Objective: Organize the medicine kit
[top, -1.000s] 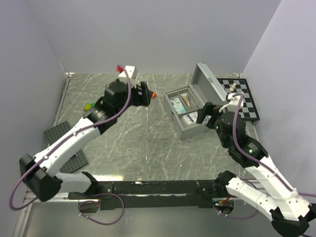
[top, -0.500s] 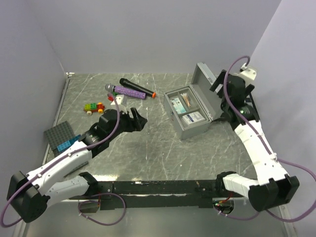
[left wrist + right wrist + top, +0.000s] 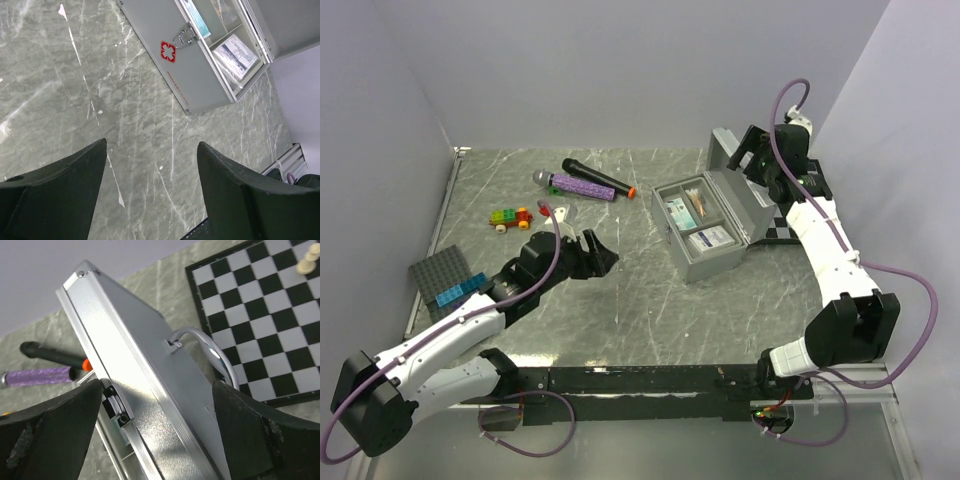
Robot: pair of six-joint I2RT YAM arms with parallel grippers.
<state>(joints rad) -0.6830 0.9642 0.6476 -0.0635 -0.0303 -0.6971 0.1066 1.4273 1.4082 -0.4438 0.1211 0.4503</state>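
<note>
The medicine kit (image 3: 705,255) is a silver-grey metal case standing open right of centre, its lid (image 3: 732,165) raised towards the back. Small packets (image 3: 710,238) lie in its grey divided tray (image 3: 683,188). In the left wrist view the case front (image 3: 200,80) shows a red cross mark, and a packet (image 3: 239,54) lies inside. My left gripper (image 3: 600,256) (image 3: 152,145) hovers open over bare table, left of the case. My right gripper (image 3: 748,160) (image 3: 157,385) is open at the lid's top edge. The lid (image 3: 150,390) and its handle (image 3: 212,352) lie between its fingers.
A black microphone (image 3: 595,177) and a purple one (image 3: 578,186) lie at the back left. A coloured block car (image 3: 510,216) sits near them. A dark studded plate (image 3: 442,270) with a blue block (image 3: 450,296) lies at the left edge. A chessboard (image 3: 260,305) lies to the right of the case.
My left arm has pulled back from the back to the table's middle-left, uncovering the microphones. My right arm has swung up and back from the case's right side to the raised lid.
</note>
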